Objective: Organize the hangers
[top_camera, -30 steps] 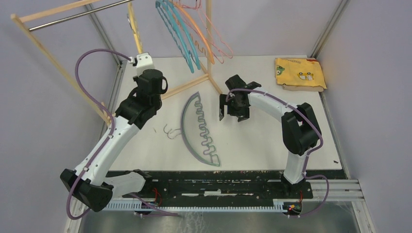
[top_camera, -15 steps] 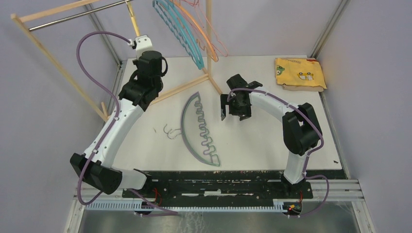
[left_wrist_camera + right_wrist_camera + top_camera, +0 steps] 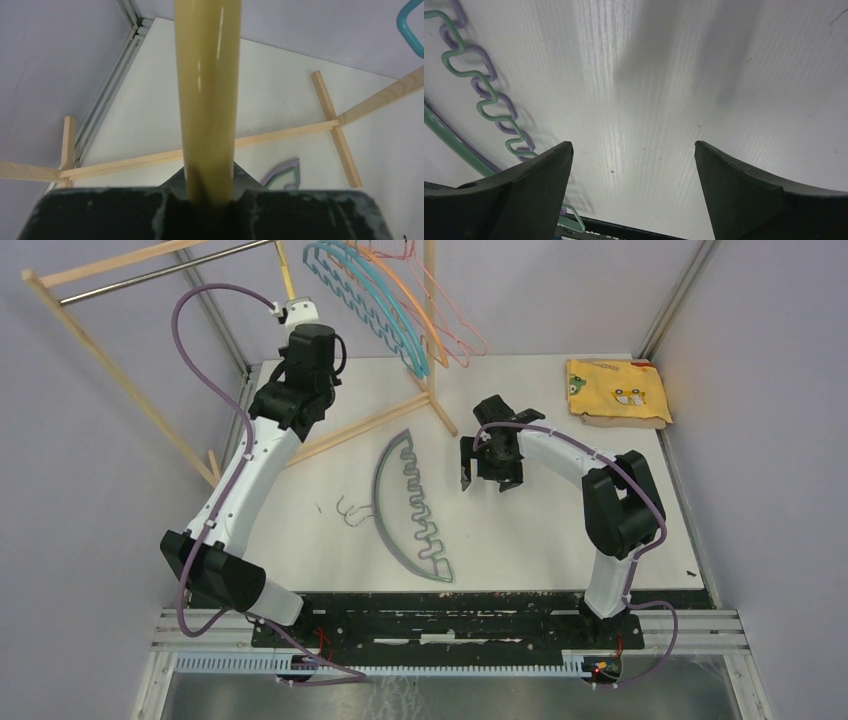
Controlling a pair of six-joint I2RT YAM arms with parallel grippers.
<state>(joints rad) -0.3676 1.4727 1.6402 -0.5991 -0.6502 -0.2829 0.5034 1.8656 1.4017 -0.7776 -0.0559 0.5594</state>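
Top external view, listed from left to right. We enter first the light wooden rack (image 3: 130, 385) with its metal rod (image 3: 160, 272), standing at the far left of the white table (image 3: 560, 530). Next, the left gripper (image 3: 297, 310), raised high beside the rack; the left wrist view shows its jaws closed on a thick yellow bar (image 3: 207, 90), which we take to be part of the yellow hanger, running straight up out of the fingers. Next, the hung hangers (image 3: 405, 330), teal, blue, orange and pink, crowded together at the rack's right upright and slanting down to the right. Below them, we note the green and purple hangers (image 3: 383, 520) lying flat on the table, one stacked on the other, their small metal hooks (image 3: 350, 510) pointing left. Next, the right gripper (image 3: 487, 477), low over the table just right of that stacked pair; the right wrist view shows its jaws spread wide and gripping nothing, bare table between them. Last, a folded yellow cloth (image 3: 618, 390) at the far right corner, well apart from both grippers.
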